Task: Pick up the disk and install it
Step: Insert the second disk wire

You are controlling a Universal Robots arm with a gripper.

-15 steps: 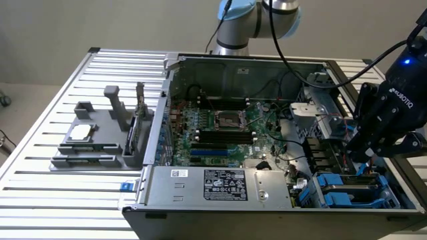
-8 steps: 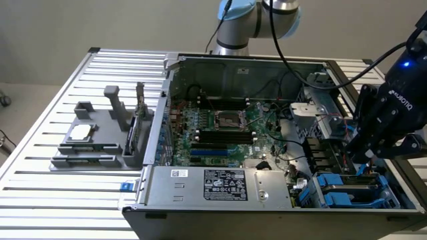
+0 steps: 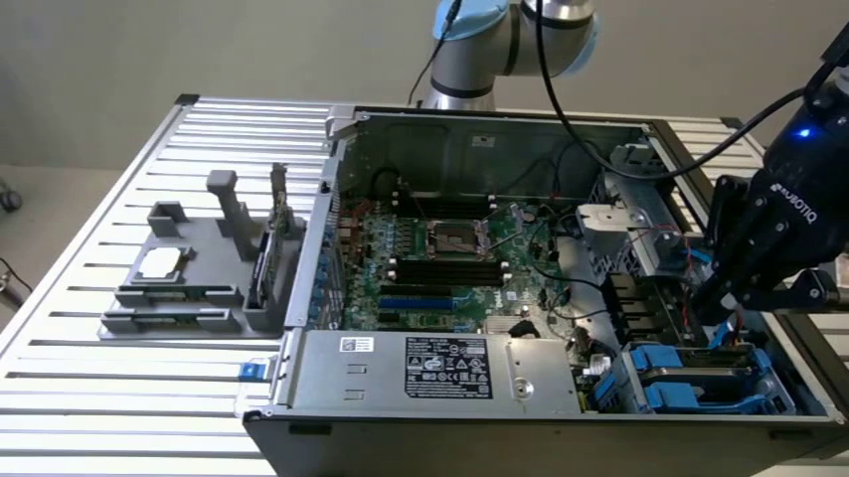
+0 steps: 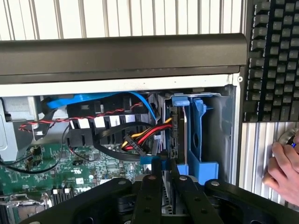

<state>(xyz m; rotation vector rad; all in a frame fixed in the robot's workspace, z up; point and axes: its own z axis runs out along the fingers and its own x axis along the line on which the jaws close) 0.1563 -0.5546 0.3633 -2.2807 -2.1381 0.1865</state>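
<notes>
Down at the drive-bay corner of the open computer case (image 3: pixel 438 129), the hand (image 4: pixel 164 175) sits low — its two black fingers (image 4: pixel 148 196) drawn close beside the blue carrier bracket (image 4: pixel 198 140), at the cable side of the drive cage. Grip looks closed at the cables there, though the contact itself is partly hidden.

Handling, as a judgement: the disk is rigid, dense for its size, smooth-sided metal — likely to slip if pinched lightly and shock-sensitive. The bracket's plastic rails flex; the metal body's edge is the surer hold.

Red, yellow and black cables (image 4: pixel 142 137) crowd just beside it. A person's hand (image 4: pixel 285 170) rests near a keyboard (image 4: pixel 273 56) on the desk (image 3: pixel 80 328).
</notes>
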